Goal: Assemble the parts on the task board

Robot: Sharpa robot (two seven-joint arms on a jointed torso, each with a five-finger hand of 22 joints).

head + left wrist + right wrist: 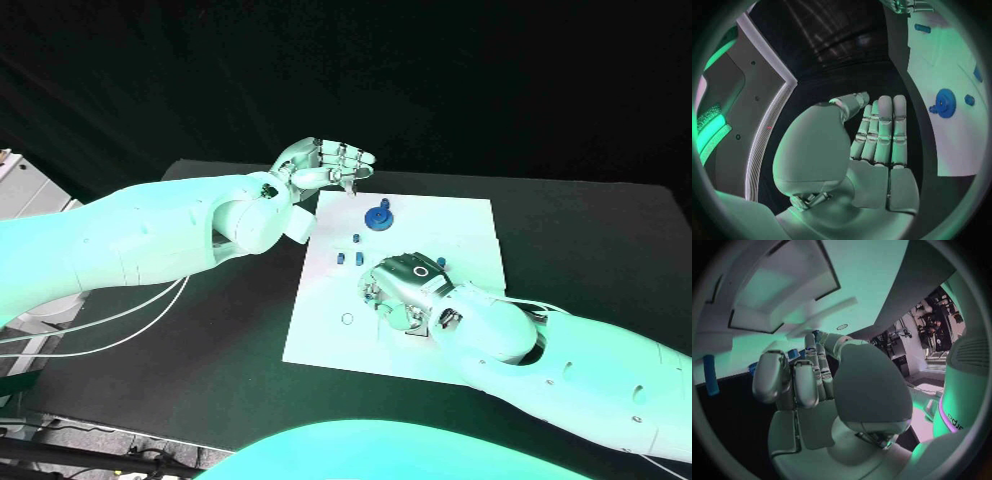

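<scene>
Our right hand [408, 290] hovers low over the task board [462, 220], fingers curled; whether it holds a part we cannot tell. Left hand [325, 165] waits empty at the far edge, beside the blue gear [379, 216]. We judge seating comes next.

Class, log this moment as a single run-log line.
left hand: empty, fingers straight, beyond board's far-left corner | right hand: over task board, grasp unclear | blue gear: on board

Overhead head camera, two close wrist cameras
</scene>
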